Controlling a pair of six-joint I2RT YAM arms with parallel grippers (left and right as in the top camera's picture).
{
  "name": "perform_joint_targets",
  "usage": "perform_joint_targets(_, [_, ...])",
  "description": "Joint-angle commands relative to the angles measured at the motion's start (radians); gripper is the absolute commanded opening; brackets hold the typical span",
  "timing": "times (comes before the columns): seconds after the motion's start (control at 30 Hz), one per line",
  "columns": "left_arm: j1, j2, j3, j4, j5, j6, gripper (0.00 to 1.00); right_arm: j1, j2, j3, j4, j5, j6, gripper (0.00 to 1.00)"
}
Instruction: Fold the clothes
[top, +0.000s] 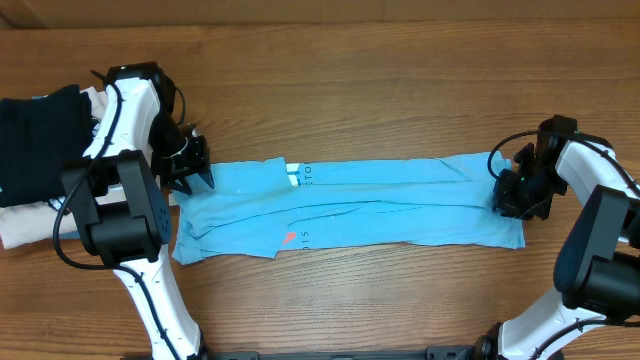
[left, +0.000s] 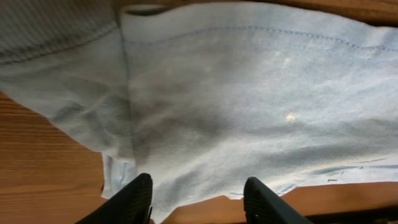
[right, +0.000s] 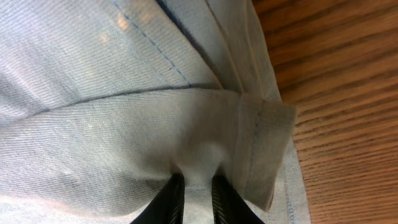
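Two short ends of the sky-blue T-shirt (top: 400, 205) are each meeting a gripper. The shirt is lying as a long, narrow strip across the middle of the table (top: 350, 80), its long edges running left to right.

The left gripper (top: 190, 178) is hanging over the shirt's left end with its fingers (left: 134, 199) partly open, and cloth is showing between and ahead of them. The right gripper (top: 508, 195) is pinching a raised fold of cloth at the right end, just inside the stitched hem (right: 261, 143).

Bare wood is lying open along both long edges and past the right hem. The left side is tighter, with a black garment (top: 35, 140) and a cream garment (top: 25, 228) sitting near the left arm.

Small dark letters (top: 305, 172) are showing near the upper edge, and a coral mark with more dark letters (top: 295, 238) is showing near the lower one. All of it is too small to read for certain.
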Motion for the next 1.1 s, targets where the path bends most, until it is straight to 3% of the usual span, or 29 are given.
perform_joint_targets(0.0, [-0.011, -0.032, -0.005, -0.017, 0.021, 0.008, 0.48, -0.006, -0.019, -0.014, 0.006, -0.009, 0.003, 0.19])
perform_joint_targets(0.2, [-0.011, -0.032, -0.005, -0.056, -0.134, -0.065, 0.49, -0.006, -0.019, -0.014, 0.003, -0.009, 0.003, 0.19])
perform_joint_targets(0.63, [-0.011, -0.032, -0.069, -0.056, -0.133, -0.069, 0.48, -0.006, -0.019, -0.014, 0.002, -0.002, 0.003, 0.2])
perform_joint_targets(0.97, [-0.011, -0.032, -0.137, 0.008, -0.099, -0.071, 0.32, -0.006, -0.019, -0.014, 0.002, -0.002, 0.003, 0.2])
perform_joint_targets(1.07, [-0.011, -0.032, -0.135, 0.007, -0.094, -0.067, 0.22, -0.006, -0.019, -0.014, 0.003, -0.002, 0.003, 0.2])
